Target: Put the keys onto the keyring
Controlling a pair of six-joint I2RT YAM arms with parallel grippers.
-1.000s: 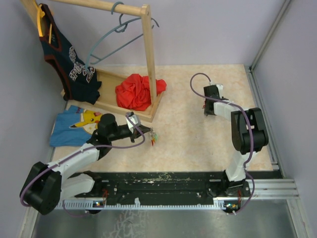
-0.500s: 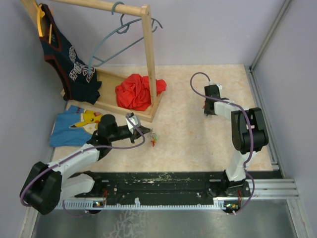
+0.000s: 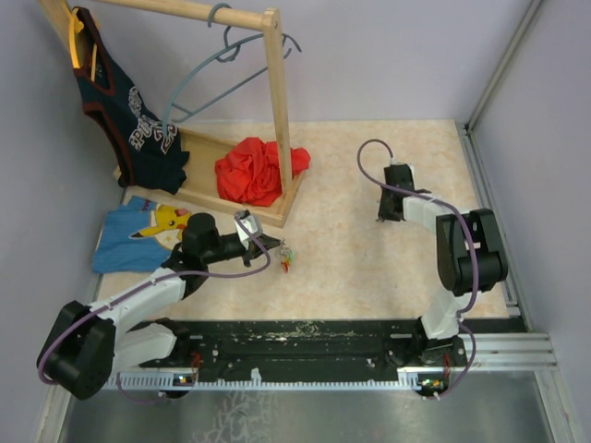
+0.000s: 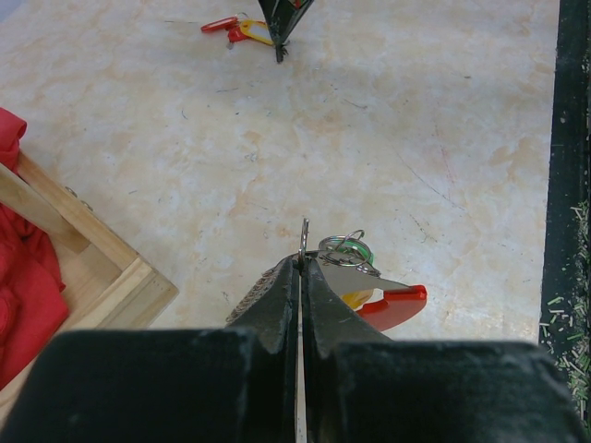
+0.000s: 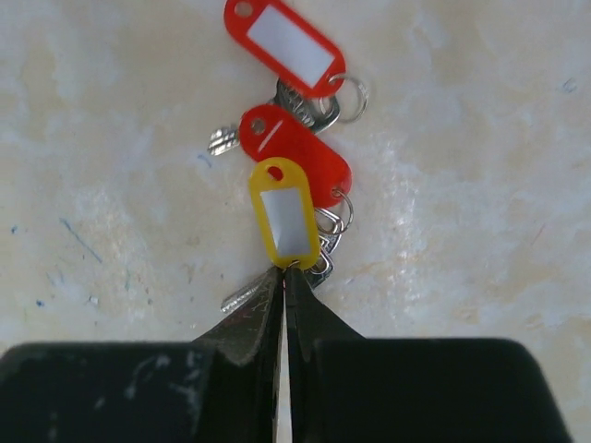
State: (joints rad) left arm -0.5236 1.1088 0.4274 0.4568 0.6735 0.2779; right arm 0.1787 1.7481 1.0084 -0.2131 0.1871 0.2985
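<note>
L gripper (image 4: 302, 266) fully closed, keyring (image 4: 304, 233) nipped upright at its tips, hung keys (image 4: 386, 305) just right of them. R gripper (image 5: 283, 273) closed on near end of yellow tag (image 5: 284, 217) — red-tagged keys (image 5: 294, 148) just beyond. Lift slow & straight — the pinch looks thin and neighbours may drag.

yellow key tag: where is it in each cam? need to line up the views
Top external: too small to make out; it would be under the right gripper tip.
Left wrist: yellow tag at the top edge, beside that gripper.
Right wrist: yellow tag at centre, at the shut fingertips.
Shared landmark: the right gripper.
</note>
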